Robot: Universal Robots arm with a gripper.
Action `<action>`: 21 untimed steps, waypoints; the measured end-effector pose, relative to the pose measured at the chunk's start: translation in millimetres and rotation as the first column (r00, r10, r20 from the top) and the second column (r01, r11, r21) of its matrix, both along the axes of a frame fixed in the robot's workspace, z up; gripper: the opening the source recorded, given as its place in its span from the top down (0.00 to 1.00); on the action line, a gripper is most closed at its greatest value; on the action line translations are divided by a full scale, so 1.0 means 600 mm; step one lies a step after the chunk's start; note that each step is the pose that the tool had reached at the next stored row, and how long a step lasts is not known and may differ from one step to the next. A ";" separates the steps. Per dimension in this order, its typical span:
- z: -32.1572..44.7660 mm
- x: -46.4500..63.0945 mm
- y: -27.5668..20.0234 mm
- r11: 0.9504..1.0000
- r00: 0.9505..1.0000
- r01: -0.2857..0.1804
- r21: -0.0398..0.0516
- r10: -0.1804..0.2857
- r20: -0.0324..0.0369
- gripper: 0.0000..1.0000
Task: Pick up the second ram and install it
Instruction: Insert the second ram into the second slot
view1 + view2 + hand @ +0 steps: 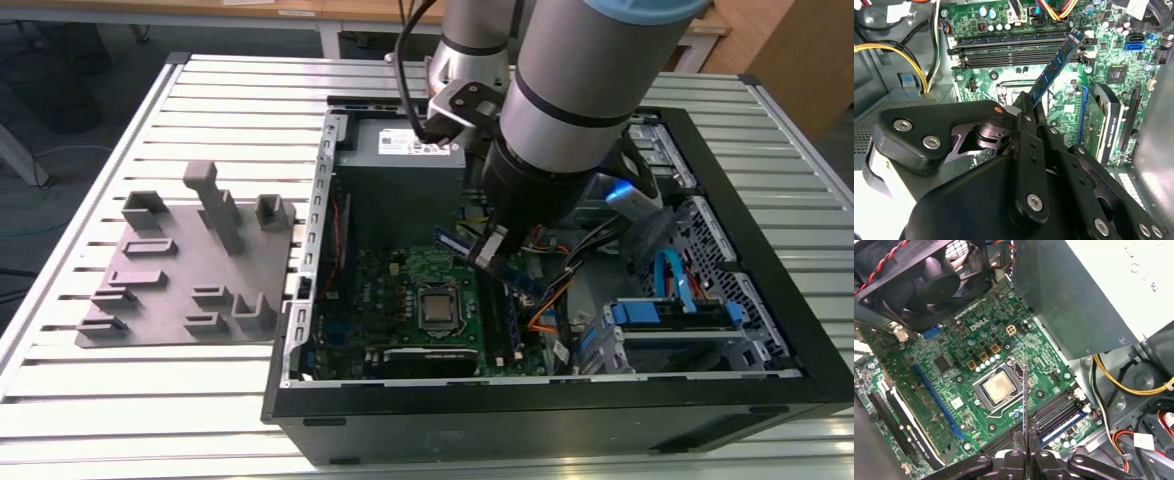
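Note:
My gripper [489, 252] hangs inside the open computer case [534, 420], shut on the second ram [463, 243]. In the second wrist view the second ram [1056, 61] is a dark blue-green stick that slants up out of the gripper [1029, 104] over the black memory sockets [1004, 55]. The first wrist view catches the second ram [1024, 400] edge-on, rising from the gripper [1024, 454] above the sockets [1049, 415] beside the processor [999, 390]. It floats above the green motherboard [387, 280], clear of the sockets. Another stick [1063, 426] sits seated in one socket.
The grey moulded tray [187, 265] with upright posts lies on the slatted table [107, 400] at the exterior view's left. Inside the case are a grey power supply [400, 160], a black fan [919, 275], coloured cables [1134, 385] and a blue drive cage [674, 312].

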State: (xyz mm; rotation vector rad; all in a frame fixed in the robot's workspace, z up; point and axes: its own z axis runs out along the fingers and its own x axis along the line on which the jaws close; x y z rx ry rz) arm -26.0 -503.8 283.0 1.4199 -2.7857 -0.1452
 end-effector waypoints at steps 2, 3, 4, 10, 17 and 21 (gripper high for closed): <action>0.000 0.000 0.0000 1.000 1.000 0.014 0.000 -0.014 0.000 0.89; 0.000 0.000 0.0000 1.000 1.000 0.021 0.000 -0.021 0.000 0.89; 0.000 0.000 0.0000 1.000 1.000 0.029 0.000 -0.029 0.000 0.89; 0.000 0.000 0.0000 0.997 0.997 0.074 0.000 -0.074 0.000 0.89; 0.000 0.000 0.0000 0.992 0.992 0.127 0.000 -0.127 0.000 0.89; 0.000 0.000 0.0000 0.987 0.987 0.160 0.000 -0.160 0.000 0.89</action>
